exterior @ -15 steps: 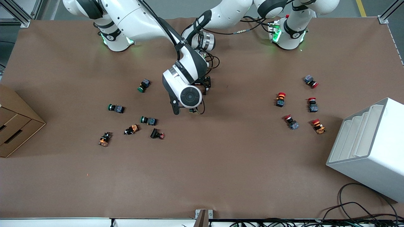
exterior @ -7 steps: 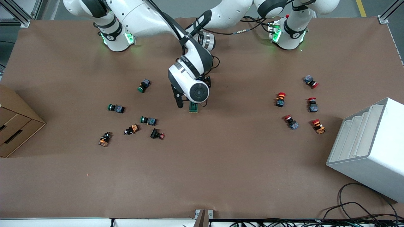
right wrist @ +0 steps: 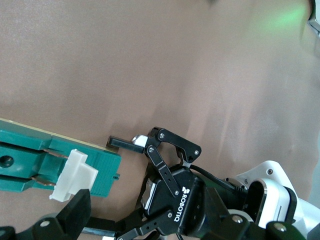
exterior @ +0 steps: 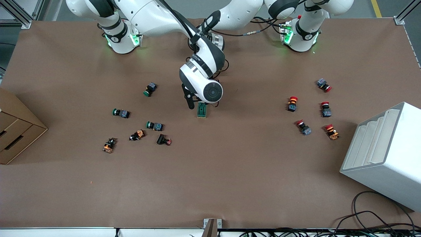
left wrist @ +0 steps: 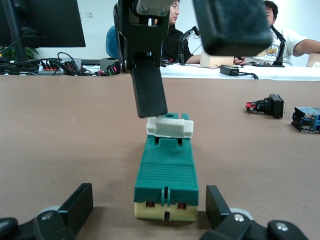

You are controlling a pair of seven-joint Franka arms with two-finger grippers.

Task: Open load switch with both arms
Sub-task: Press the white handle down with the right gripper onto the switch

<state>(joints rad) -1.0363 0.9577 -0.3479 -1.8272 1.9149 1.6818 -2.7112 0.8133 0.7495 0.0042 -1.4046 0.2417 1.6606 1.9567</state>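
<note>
The load switch (exterior: 201,111) is a dark green block lying on the brown table near its middle. Its white toggle (left wrist: 170,127) stands up partway along it. In the left wrist view my left gripper (left wrist: 146,210) is open at table height, its fingers either side of the switch's cream end with gaps. In the front view it is hidden under the right arm. My right gripper (exterior: 199,104) hangs open over the switch. One of its fingers (left wrist: 150,90) comes down right beside the toggle (right wrist: 75,175). Nothing is gripped.
Green-capped push buttons (exterior: 150,89) (exterior: 121,113) (exterior: 155,125) and small orange parts lie toward the right arm's end. Red-capped buttons (exterior: 292,103) (exterior: 325,109) lie toward the left arm's end. A cardboard box (exterior: 16,128) and a white rack (exterior: 384,154) stand at the table's ends.
The right arm's wrist has swung toward the robots' bases and the left arm's end, uncovering the green switch in the front view. The left arm has stayed put.
</note>
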